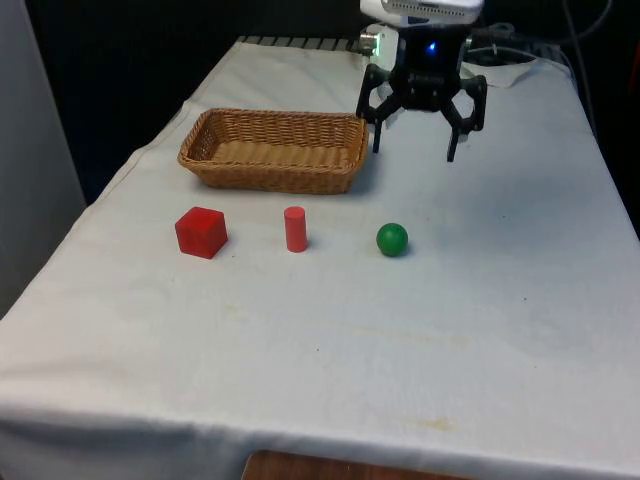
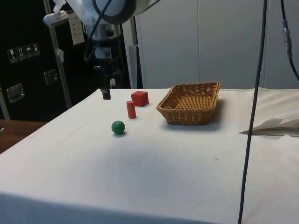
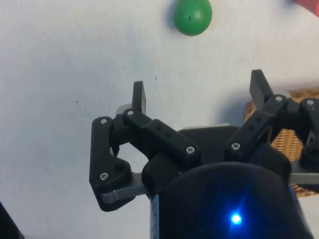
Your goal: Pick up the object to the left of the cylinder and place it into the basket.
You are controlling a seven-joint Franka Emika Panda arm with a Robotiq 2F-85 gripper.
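Red wooden cube (image 1: pixel 201 232) sits on the white cloth at the front view's left of the red cylinder (image 1: pixel 295 229), near the wicker basket (image 1: pixel 274 150). Black gripper (image 1: pixel 413 145) hovers well apart, fingers wide, apparently poised for approach.

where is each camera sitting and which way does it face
Front view: at the table's near end, facing the open gripper beyond the basket.
Side view: beside the table, facing dark cabinets; the arm shows.
Wrist view: on the wrist, looking down past the fingers at the cloth.
All share the green ball.
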